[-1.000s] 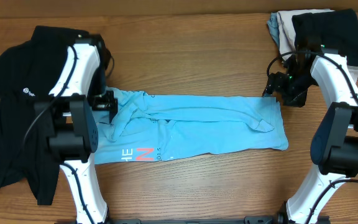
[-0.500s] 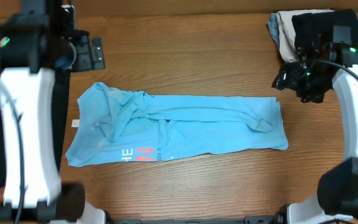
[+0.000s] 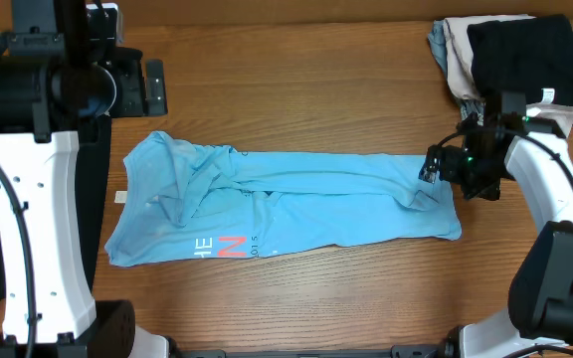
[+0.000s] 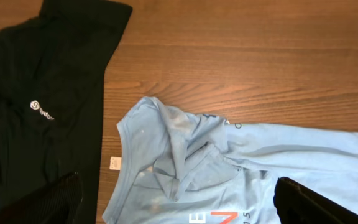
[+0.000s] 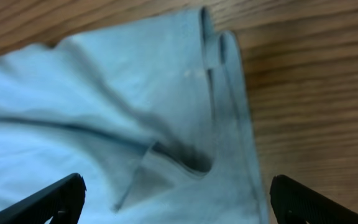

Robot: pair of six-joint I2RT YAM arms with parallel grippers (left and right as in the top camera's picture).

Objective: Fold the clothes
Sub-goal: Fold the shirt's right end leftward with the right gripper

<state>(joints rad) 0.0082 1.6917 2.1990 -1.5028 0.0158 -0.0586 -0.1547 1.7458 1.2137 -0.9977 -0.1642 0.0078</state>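
From overhead we look straight down on the table (image 3: 316, 99), with both arms and the whole shirt (image 3: 296, 214) in frame. Our left wrist camera rides high, looking down past its fingertips (image 4: 55, 199) at the frame's bottom corners. Ahead of them we see the shirt's collar end and a black garment (image 4: 36, 93), both shared with the overhead view. Our right wrist camera hangs very close over the shirt's other end, its own fingertips (image 5: 42, 199) again at the bottom corners. We share that folded edge with the overhead.
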